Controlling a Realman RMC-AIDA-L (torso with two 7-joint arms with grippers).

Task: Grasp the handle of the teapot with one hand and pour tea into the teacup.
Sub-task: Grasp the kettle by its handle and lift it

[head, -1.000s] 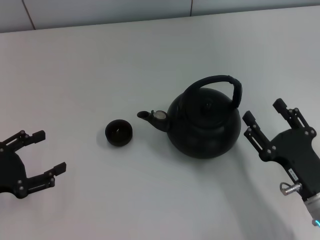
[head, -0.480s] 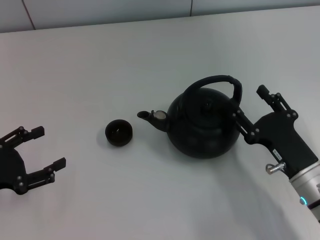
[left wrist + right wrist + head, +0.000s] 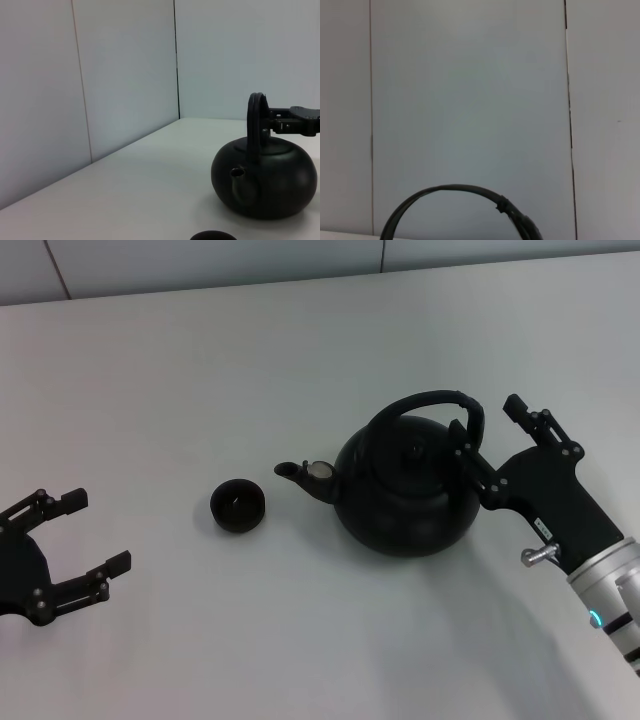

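Right gripper [image 3: 487,427]: spread wide — its two fingers stand one on each side of the handle's rear end, nothing clamped yet.
Handle [image 3: 430,400]: thick black arch with a wrapped, ribbed look, directly between the right gripper's fingers at the end farthest from the spout; the wrist view shows its curve [image 3: 455,192] just ahead.
Teapot [image 3: 405,490]: round matte-black body, squat and heavy-looking, short spout pointing away from the right gripper; it sits below and ahead of the fingers on the white desk [image 3: 300,360].
Teacup [image 3: 238,505]: small dark handleless bowl, well beyond the spout from the right gripper, apart from the teapot.
Left gripper [image 3: 75,535]: unclenched and idle, far off past the teacup, near the desk's edge.
Risk — off-centre hold: closing this near the handle's joint could let the pot swing or tip when lifted.
Risk — slip: the hoop is rounded, so a light squeeze may let it rotate in the fingers during the pour.
Risk — overshoot: the cup is small, so a fast tilt could miss it.
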